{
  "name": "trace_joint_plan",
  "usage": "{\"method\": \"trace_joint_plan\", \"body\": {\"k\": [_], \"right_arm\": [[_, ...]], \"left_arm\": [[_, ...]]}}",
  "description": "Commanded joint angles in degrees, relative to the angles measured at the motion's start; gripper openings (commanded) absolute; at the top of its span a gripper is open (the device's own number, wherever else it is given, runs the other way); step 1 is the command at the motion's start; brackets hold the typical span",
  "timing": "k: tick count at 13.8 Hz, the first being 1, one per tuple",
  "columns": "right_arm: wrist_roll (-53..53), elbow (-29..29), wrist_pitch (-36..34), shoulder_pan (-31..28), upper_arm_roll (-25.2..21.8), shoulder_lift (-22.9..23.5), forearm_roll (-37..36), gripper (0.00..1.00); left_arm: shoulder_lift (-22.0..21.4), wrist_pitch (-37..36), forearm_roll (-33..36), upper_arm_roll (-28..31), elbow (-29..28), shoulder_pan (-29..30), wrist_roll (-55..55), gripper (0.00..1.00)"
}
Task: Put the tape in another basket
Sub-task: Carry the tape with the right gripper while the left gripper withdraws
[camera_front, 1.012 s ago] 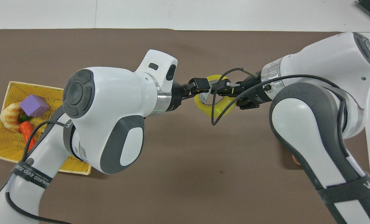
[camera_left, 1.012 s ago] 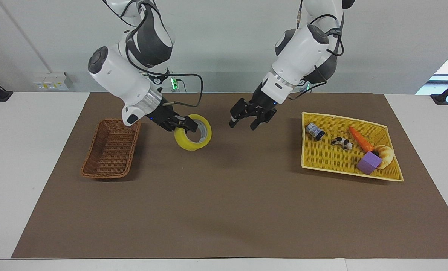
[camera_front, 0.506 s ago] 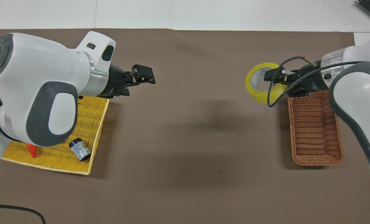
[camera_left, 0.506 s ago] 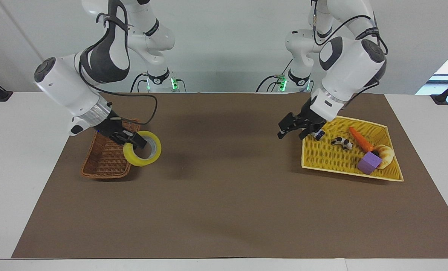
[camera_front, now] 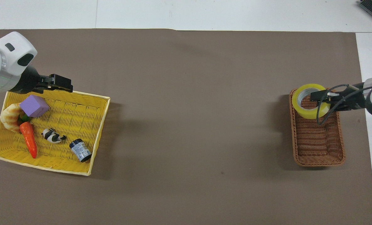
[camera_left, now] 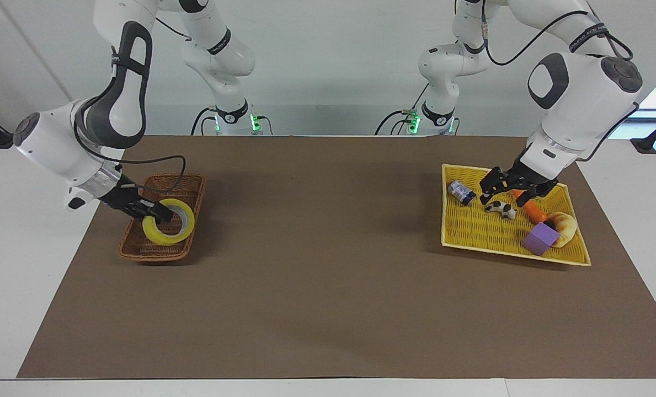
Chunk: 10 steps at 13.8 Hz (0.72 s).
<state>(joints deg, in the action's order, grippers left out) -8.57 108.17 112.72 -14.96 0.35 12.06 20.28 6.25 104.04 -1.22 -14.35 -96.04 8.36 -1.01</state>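
Tape (camera_left: 168, 229) (no legible label) gripped by right tool (camera_left: 152, 212) over basket (camera_left: 140, 242).

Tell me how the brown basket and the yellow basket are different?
The brown wicker basket is small and deep; the yellow basket is larger and shallow. The brown one has only the tape over it, held by the right gripper; the yellow one holds a carrot, purple cube and more. Both are woven and rectangular.
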Motion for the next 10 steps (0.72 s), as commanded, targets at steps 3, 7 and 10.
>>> {"method": "trace_joint_plan", "body": {"k": [3, 7, 10], "right_arm": [[-1.5, 8.5, 0.6, -1.7, 0.8, -6.5, -5.2, 0.0], [-5.3, 10.0, 2.0, -3.3, 0.8, -5.7, -5.3, 0.08], [-5.1, 10.4, 2.7, -3.4, 0.8, -5.1, -5.3, 0.17]], "left_arm": [[-4.5, -8.0, 5.4, -0.2, 2.3, 0.0, 1.9, 1.0], [-5.4, -12.2, 4.6, 0.2, 3.9, 1.3, 1.5, 1.0], [-5.4, -11.8, 3.9, 0.0, 4.1, 1.7, 1.4, 1.0]]}}
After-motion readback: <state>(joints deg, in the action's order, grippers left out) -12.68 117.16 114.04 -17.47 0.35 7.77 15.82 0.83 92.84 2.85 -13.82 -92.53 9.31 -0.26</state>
